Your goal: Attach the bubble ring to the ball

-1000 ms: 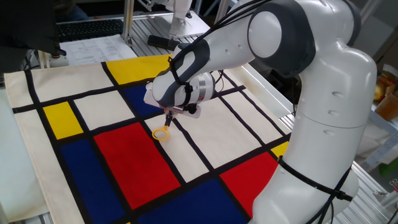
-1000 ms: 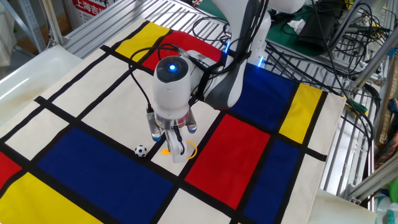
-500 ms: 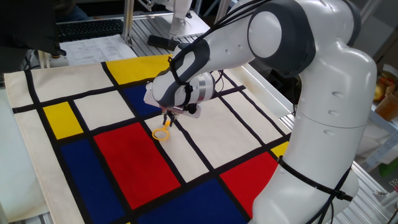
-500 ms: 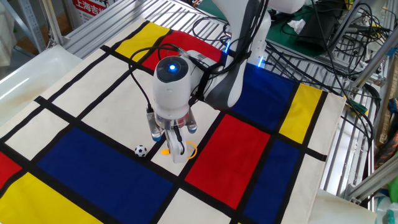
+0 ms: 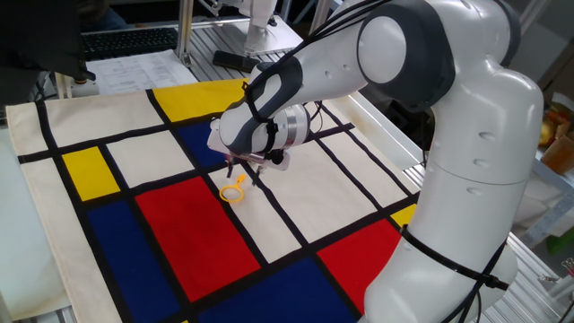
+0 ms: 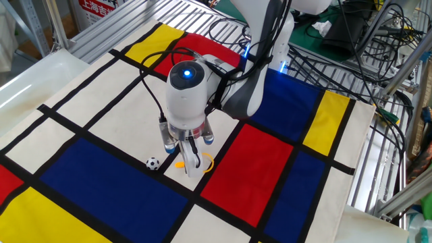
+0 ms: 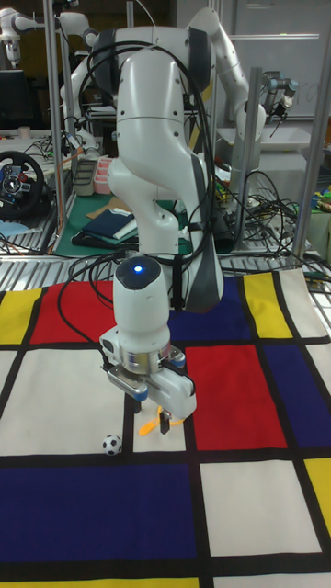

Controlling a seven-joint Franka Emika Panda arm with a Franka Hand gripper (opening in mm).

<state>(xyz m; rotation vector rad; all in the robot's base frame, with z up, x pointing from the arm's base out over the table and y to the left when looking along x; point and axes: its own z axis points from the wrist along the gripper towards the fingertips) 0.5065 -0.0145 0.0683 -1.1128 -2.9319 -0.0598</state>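
On the left of the other fixed view, the ball [image 6: 153, 163] sits alone on the cloth [image 6: 81, 121], at the upper edge of a blue panel beside a black stripe, and nothing touches it. Just to its right the gripper [image 6: 190, 159] points straight down over the cloth, the arm [image 6: 243, 88] rising behind it to the upper right. The ring [image 6: 204, 163] shows as an orange arc past the fingers on their right side, lying on or just above a white strip next to the red panel, apart from the ball with the fingers between them. In the tall fixed view the ball [image 7: 112, 445] lies at lower left on a white panel near the black stripe, and to its right the gripper [image 7: 163, 422] hangs low with the ring [image 7: 150, 425] seen edge-on as a short orange bar at the fingertips, tilted down toward the left. In the one fixed view the ring [image 5: 234, 191] shows its loop at lower left over the edge of the red panel and its handle slanting up to the right into the gripper [image 5: 243, 173], whose dark fingers hang by the handle's upper end; the ball is hidden in this view. The fingers are not clamped on the ring's handle. No box, tray or other holder sits on the cloth, and both task things lie outside any container.
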